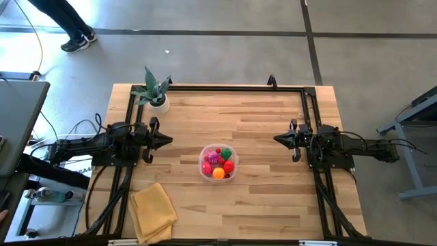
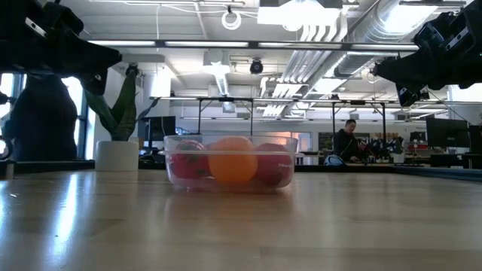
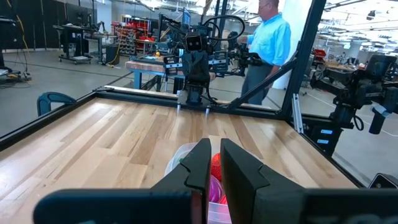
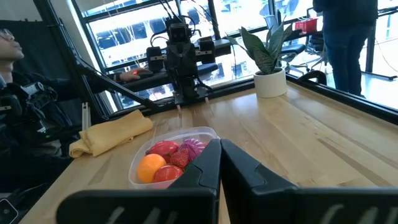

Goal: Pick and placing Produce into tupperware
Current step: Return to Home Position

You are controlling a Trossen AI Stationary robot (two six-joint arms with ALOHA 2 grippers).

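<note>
At the lower centre of the high view, one tupperware (image 1: 202,158) stands on the table (image 1: 266,198) and holds all visible produce (image 1: 217,164): one orange piece (image 1: 218,173), one green piece (image 1: 226,154), one magenta piece (image 1: 214,160) and at least two red pieces (image 1: 229,166). One potted plant (image 1: 154,91) stands at upper left, and one yellow cloth (image 1: 153,210) lies at lower left. Two grippers flank the tub, well apart from it: left gripper (image 1: 168,141) at centre left, right gripper (image 1: 276,139) at centre right, each with fingers closed together, empty and touching nothing.
</note>
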